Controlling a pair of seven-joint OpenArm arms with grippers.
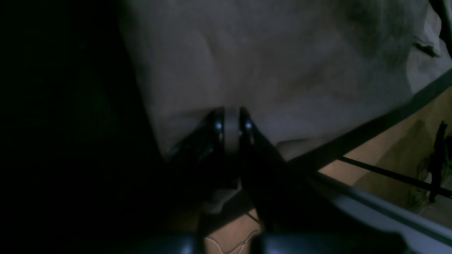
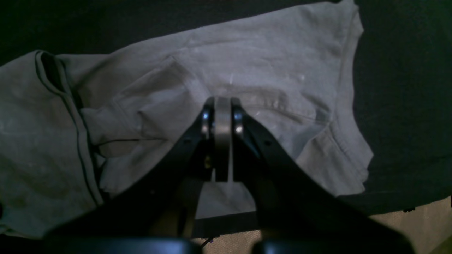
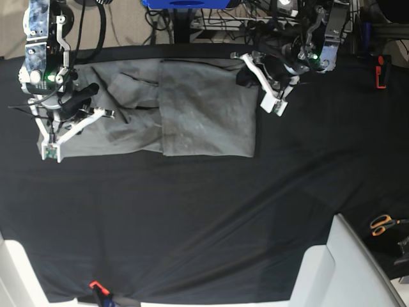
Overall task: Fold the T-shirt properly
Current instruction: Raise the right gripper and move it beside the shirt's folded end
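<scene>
The grey T-shirt point(image 3: 204, 112) lies flat on the black table cloth point(image 3: 192, 217) at the far side, with one smooth folded panel on the right and a crumpled part on the left. The right wrist view shows a sleeve point(image 2: 317, 106) and the ribbed collar point(image 2: 67, 102). My right gripper point(image 3: 51, 152) is at the shirt's left end, its jaws shut point(image 2: 222, 116) above the cloth with nothing seen between them. My left gripper point(image 3: 276, 105) is at the shirt's far right corner, also shut point(image 1: 231, 123) over the T-shirt point(image 1: 282, 70).
Orange-handled scissors point(image 3: 383, 224) lie at the right edge. A white structure point(image 3: 345, 268) stands at the front right. A red object point(image 3: 380, 70) sits at the far right. Cables and a blue frame point(image 3: 185, 3) are behind the table's far edge.
</scene>
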